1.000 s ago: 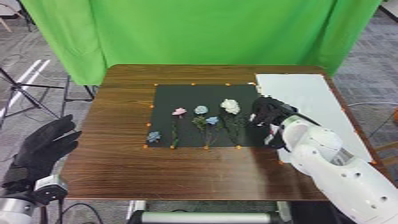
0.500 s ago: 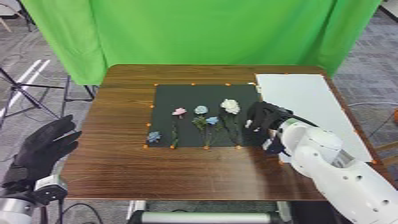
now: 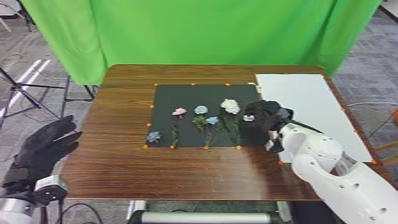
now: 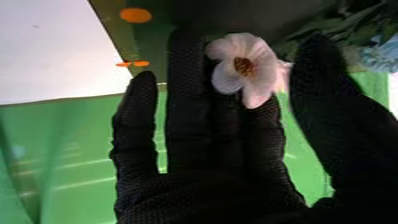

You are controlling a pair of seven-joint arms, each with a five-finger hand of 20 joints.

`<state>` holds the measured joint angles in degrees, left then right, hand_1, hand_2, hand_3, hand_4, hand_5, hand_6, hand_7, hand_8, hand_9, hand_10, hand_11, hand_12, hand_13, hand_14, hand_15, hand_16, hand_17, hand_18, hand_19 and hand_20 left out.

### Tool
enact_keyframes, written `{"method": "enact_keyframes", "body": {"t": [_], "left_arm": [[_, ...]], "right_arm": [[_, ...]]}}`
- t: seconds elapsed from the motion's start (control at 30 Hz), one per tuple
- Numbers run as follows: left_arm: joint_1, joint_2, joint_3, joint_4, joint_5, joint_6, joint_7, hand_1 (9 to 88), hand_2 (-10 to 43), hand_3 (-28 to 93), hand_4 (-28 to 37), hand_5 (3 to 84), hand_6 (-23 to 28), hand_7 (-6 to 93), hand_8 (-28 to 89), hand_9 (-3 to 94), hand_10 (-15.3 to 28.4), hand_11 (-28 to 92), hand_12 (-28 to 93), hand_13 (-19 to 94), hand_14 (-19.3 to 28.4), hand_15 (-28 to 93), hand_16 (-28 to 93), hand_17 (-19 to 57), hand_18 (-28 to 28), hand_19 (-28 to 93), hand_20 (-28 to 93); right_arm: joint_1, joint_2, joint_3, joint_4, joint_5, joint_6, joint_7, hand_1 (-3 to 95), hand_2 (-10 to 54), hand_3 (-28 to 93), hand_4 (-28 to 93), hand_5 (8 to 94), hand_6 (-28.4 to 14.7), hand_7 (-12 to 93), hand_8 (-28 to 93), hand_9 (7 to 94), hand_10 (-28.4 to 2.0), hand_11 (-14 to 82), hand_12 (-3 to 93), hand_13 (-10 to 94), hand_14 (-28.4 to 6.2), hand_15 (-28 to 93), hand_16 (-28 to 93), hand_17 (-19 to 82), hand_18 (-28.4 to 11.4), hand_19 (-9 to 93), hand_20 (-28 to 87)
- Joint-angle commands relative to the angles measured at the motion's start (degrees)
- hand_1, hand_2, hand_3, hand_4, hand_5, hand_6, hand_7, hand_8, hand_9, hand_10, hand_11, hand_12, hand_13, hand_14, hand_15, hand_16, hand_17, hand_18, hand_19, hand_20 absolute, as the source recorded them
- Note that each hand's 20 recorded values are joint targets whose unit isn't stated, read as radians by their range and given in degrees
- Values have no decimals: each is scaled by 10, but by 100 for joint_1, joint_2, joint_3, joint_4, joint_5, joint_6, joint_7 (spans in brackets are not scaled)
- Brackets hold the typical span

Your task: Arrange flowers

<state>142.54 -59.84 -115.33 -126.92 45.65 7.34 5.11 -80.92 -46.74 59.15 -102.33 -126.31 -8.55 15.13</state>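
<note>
Left robot hand [image 3: 40, 147], fingers extended, beside the table [image 3: 178, 175]; short blue flower [image 3: 154, 136] on the black mat [image 3: 195, 95]; right robot hand [image 3: 268, 111] at the mat's right side — fingers straight, thumb apart, white-petalled blossom [image 4: 257, 82] before the fingers — with pink [image 3: 179, 111] and larger white [image 3: 230, 106] flowers beyond

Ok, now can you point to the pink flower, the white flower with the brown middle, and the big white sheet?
Pink flower [image 3: 179, 111]: head view, on its bloom.
White flower [image 4: 243, 66]: right wrist view, on its brown middle.
White sheet [image 3: 309, 107]: head view, on its surface.
</note>
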Motion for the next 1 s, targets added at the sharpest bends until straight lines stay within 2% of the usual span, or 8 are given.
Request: {"method": "enact_keyframes", "body": {"t": [0.03, 0.23, 0.4, 0.47, 0.57, 0.63, 0.8, 1.0], "left_arm": [[31, 9, -34, 2, 7, -82, -61, 275, 9, 721, -266, 305, 27, 243, -124, 258, 112, 246, 155, 215, 141, 324, 7, -83, 194, 434, 87], [38, 15, -44, -2, 3, -82, -80, 275, 9, 721, -267, 305, 27, 242, -124, 258, 113, 248, 155, 215, 141, 324, 7, -83, 194, 435, 87], [14, 10, -25, -18, 7, -86, -53, 275, 9, 721, -267, 305, 27, 243, -125, 258, 113, 248, 155, 215, 141, 324, 8, -83, 195, 435, 87], [2, -1, -5, -40, 23, -62, -35, 275, 9, 721, -266, 305, 27, 243, -125, 258, 112, 247, 155, 215, 141, 325, 8, -83, 195, 435, 87], [-17, -33, 38, -87, 69, 23, 20, 275, 9, 721, -266, 304, 26, 242, -125, 257, 113, 246, 155, 215, 140, 324, 7, -83, 194, 434, 86], [-8, -79, 36, -135, 84, 22, 35, 274, 8, 723, -265, 302, 26, 242, -125, 253, 112, 245, 155, 212, 139, 320, 6, -83, 194, 433, 86], [-115, -114, 54, -214, 128, 38, 79, 271, 7, 719, -265, 272, 20, 242, -124, 212, 101, 233, 162, 179, 130, 298, 12, -96, 200, 420, 81], [-282, -230, 137, -293, 117, 53, 201, 247, -14, 697, -279, 240, 15, 231, -119, 172, 91, 178, 171, 139, 120, 205, 33, -116, 208, 386, 70]], "right_arm": [[-183, 112, 68, -183, -44, -7, -18, 293, -95, 863, -283, 440, -2, 360, -186, 480, -99, 266, 228, 517, -61, 410, 210, 172, -178, 701, 458], [-338, 126, 245, -287, 12, 147, -75, 290, -95, 860, -283, 440, -2, 356, -182, 481, -97, 265, 230, 515, -61, 411, 206, 168, -180, 699, 462], [-563, 135, 564, -366, 672, 1007, -201, 269, -95, 857, -283, 420, -14, 346, -176, 455, -106, 267, 235, 505, -63, 419, 209, 167, -181, 701, 466], [-781, 71, 906, -384, 1414, 1448, -558, 255, -95, 863, -283, 382, -26, 336, -167, 416, -116, 262, 237, 462, -69, 426, 208, 160, -179, 695, 462], [-1249, -176, 1663, -395, 3046, 1657, -1598, 238, -72, 883, -279, 324, -30, 317, -156, 337, -124, 221, 248, 341, -86, 361, 199, 104, -186, 591, 396], [-1536, -410, 2170, -424, 4129, 1252, -2164, 222, -42, 892, -259, 310, -24, 284, -148, 311, -118, 164, 254, 280, -95, 254, 240, 60, -191, 508, 328], [-2051, -977, 2831, -541, 6326, 507, -2486, 168, -26, 883, -244, 289, -16, 240, -128, 289, -116, 81, 269, 236, -99, 19, 407, 9, -188, 405, 256], [-2531, -1834, 3437, -686, 7239, -199, -2282, 127, -45, 821, -254, 291, -23, 125, -93, 296, -110, 16, 253, 213, -105, -27, 399, 15, -180, 305, 219]]}}
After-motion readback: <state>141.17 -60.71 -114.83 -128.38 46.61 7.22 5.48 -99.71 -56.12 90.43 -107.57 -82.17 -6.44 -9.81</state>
